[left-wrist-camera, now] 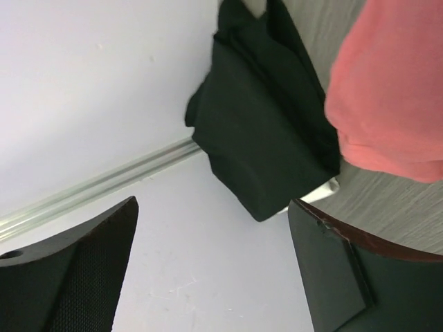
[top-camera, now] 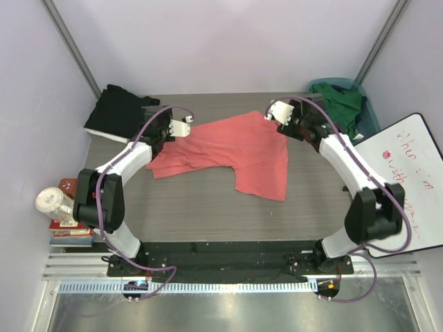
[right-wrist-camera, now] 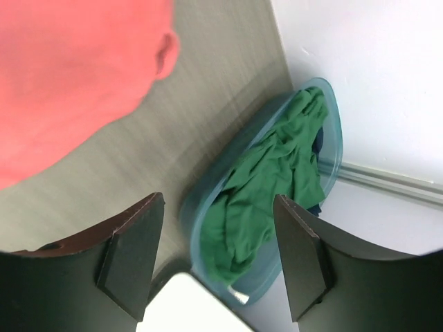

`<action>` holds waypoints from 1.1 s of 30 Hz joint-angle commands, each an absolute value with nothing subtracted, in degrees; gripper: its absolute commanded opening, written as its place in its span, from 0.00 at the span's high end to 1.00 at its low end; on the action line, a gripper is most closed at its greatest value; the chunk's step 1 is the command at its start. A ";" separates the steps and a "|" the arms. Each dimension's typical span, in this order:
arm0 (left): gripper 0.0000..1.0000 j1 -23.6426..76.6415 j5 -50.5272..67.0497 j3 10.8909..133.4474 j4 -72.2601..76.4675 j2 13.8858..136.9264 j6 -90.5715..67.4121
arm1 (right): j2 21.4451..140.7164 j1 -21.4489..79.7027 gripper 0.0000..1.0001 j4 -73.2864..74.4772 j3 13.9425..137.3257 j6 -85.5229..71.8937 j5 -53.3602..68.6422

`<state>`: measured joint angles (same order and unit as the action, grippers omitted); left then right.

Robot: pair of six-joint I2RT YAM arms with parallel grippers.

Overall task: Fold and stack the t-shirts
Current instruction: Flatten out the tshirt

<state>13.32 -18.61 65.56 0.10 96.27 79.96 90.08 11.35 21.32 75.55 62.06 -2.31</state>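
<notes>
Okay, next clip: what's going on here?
Two robot arms are working on a coral-pink t-shirt, which lies rumpled and unfolded on the table. The left gripper and right gripper hover at its far corners, both open, holding nothing. A black t-shirt lies folded at the far left corner. A dark green t-shirt lies bunched in the teal basket at far right.

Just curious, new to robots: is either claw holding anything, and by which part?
Nothing is held. Both the left claw and right claw stand open and empty near the coral-pink cotton t-shirt.
</notes>
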 commanded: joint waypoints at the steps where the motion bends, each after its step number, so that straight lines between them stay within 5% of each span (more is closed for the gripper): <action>1: 0.11 13.27 -13.55 64.00 0.62 90.10 80.68 | 82.88 11.51 0.31 30.91 67.69 63.91 5.18; 9: 0.09 13.27 -1.50 62.67 -24.04 82.80 80.59 | 78.84 13.70 0.31 41.30 59.52 63.19 15.03; 16: 0.12 13.27 2.63 54.42 -31.45 80.60 84.73 | 78.83 18.36 0.30 48.95 57.48 69.52 16.26; 33: 0.16 10.46 -3.78 56.95 -18.01 91.05 78.67 | 85.87 22.94 0.28 51.15 55.20 69.08 16.79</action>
